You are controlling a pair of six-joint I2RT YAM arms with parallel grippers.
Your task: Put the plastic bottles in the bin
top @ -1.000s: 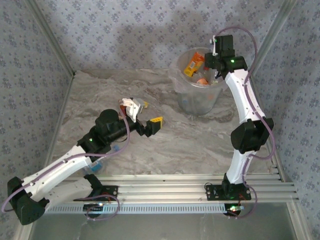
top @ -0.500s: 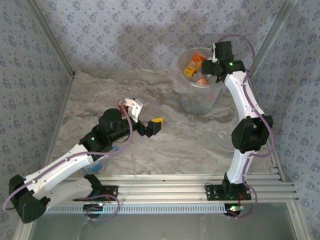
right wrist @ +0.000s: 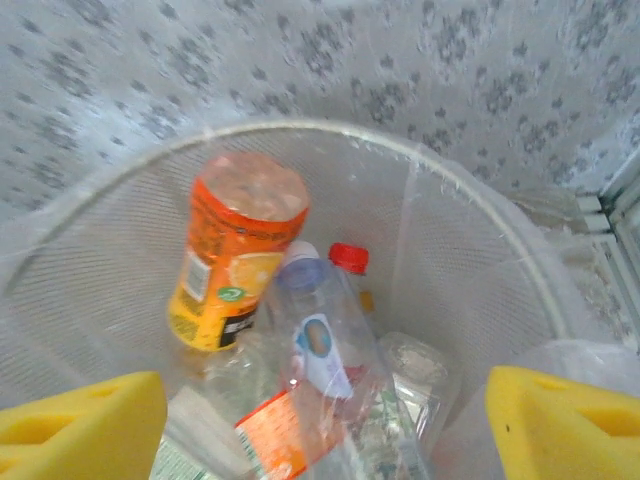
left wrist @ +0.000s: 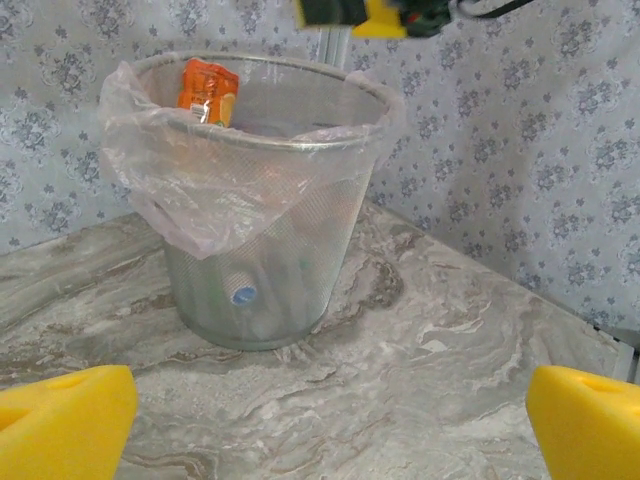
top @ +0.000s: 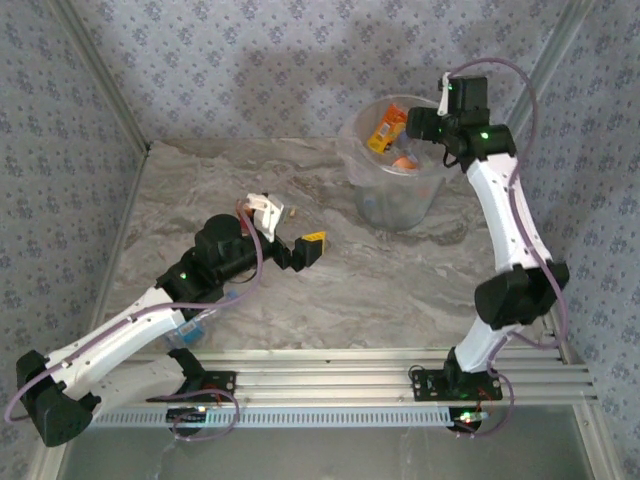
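Note:
The bin (top: 395, 190) stands at the back right of the table, a clear bag over its rim. Several plastic bottles lie inside: an orange one (right wrist: 235, 250), a clear one with a red cap (right wrist: 348, 258) and a clear one with a blue-white label (right wrist: 320, 340). My right gripper (top: 415, 128) hangs open over the bin's right rim, nothing between its yellow pads (right wrist: 80, 425). My left gripper (top: 302, 226) is open above the table's middle and faces the bin (left wrist: 260, 200). Under the left arm lies a clear bottle (top: 200, 322), partly hidden.
Patterned walls close in the marble table (top: 380, 290) at the back and both sides. An aluminium rail (top: 400, 385) runs along the near edge. A blue cap (left wrist: 243, 295) shows through the bin's wall near its base.
The right arm's elbow has swung out to the right and its wrist shifted slightly right, still over the bin. The left arm has barely moved.

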